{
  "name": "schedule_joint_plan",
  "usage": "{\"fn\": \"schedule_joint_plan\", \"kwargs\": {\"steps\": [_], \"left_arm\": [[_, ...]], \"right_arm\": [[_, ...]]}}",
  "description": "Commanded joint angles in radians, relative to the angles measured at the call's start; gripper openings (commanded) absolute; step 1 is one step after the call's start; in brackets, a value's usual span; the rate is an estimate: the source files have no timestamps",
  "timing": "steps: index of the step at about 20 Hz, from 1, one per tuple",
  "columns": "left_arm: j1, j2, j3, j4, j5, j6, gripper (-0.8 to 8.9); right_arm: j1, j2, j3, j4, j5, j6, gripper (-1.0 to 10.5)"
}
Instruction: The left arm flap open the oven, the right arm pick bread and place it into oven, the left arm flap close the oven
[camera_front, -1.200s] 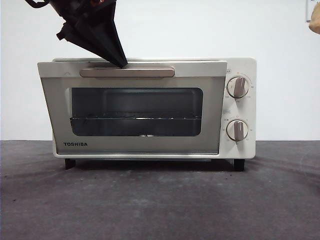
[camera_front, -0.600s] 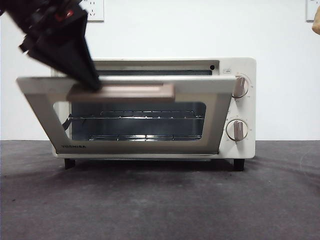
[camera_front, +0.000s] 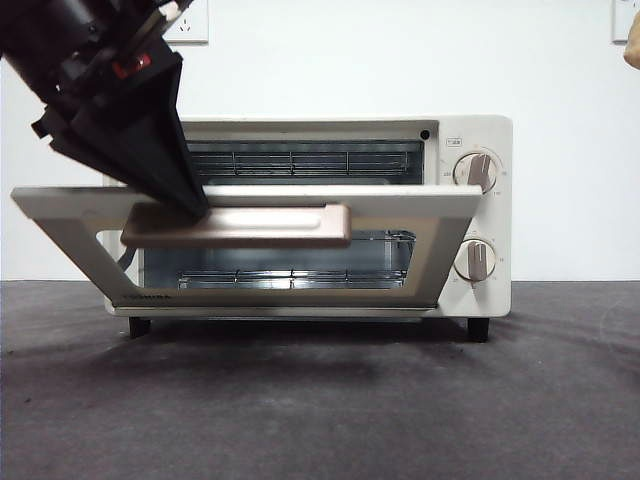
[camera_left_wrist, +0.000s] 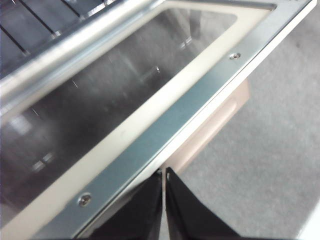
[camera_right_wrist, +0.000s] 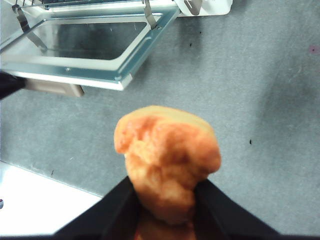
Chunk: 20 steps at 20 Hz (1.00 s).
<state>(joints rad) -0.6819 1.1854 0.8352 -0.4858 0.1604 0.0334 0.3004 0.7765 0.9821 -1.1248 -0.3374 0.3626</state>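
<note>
The cream-white oven (camera_front: 497, 292) stands at mid-table with its door (camera_front: 400, 201) swung about halfway down, so the wire rack inside shows above it. My left gripper (camera_front: 192, 205) is shut, and its black wedge tip presses on the left end of the tan handle (camera_front: 260, 226). The left wrist view has the same gripper (camera_left_wrist: 164, 173) at the door's metal inner frame (camera_left_wrist: 165, 131). My right gripper (camera_right_wrist: 162, 189) is shut on the golden-orange bread (camera_right_wrist: 167, 150), held above the table in front of the oven. Only a sliver of the bread (camera_front: 632, 50) shows at the front view's right edge.
Grey matting (camera_front: 320, 400) covers the table in front of the oven. In the right wrist view, the half-open door (camera_right_wrist: 100, 70) juts out over the mat, with the table's white edge (camera_right_wrist: 40, 200) nearby. Two knobs (camera_front: 476, 172) sit on the oven's right side.
The oven door has swung from nearly shut to about halfway down. The left gripper went down and toward the camera with the handle. The bread stayed high at the right.
</note>
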Motion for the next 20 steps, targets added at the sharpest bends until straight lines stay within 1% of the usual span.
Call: {"fn": "schedule_joint_plan", "kwargs": {"steps": [1,5,11,14,16,18,20], "left_arm": [[-0.024,0.016,-0.026,0.042,-0.013,-0.036,0.15],[-0.053,0.016,-0.086,0.077,-0.050,-0.061,0.15],[-0.090,0.016,-0.117,0.100,-0.051,-0.085,0.15],[-0.105,-0.005,-0.116,0.097,-0.045,-0.114,0.15],[-0.111,-0.065,-0.108,0.065,-0.045,-0.144,0.16],[-0.111,-0.149,-0.098,0.029,-0.045,-0.163,0.16],[-0.110,-0.251,-0.086,0.001,-0.045,-0.178,0.16]], "right_arm": [[0.004,0.005,0.017,0.010,0.006,-0.016,1.3],[0.004,0.005,0.017,0.010,0.005,-0.023,1.3],[0.004,0.005,0.017,0.010,0.005,-0.023,1.3],[0.005,0.006,0.017,0.010,-0.008,-0.042,1.3],[0.005,0.011,0.017,0.031,-0.062,-0.065,1.3],[0.011,0.029,0.016,0.084,-0.124,-0.061,1.3],[0.045,0.064,0.016,0.148,-0.142,-0.026,1.3]]}}
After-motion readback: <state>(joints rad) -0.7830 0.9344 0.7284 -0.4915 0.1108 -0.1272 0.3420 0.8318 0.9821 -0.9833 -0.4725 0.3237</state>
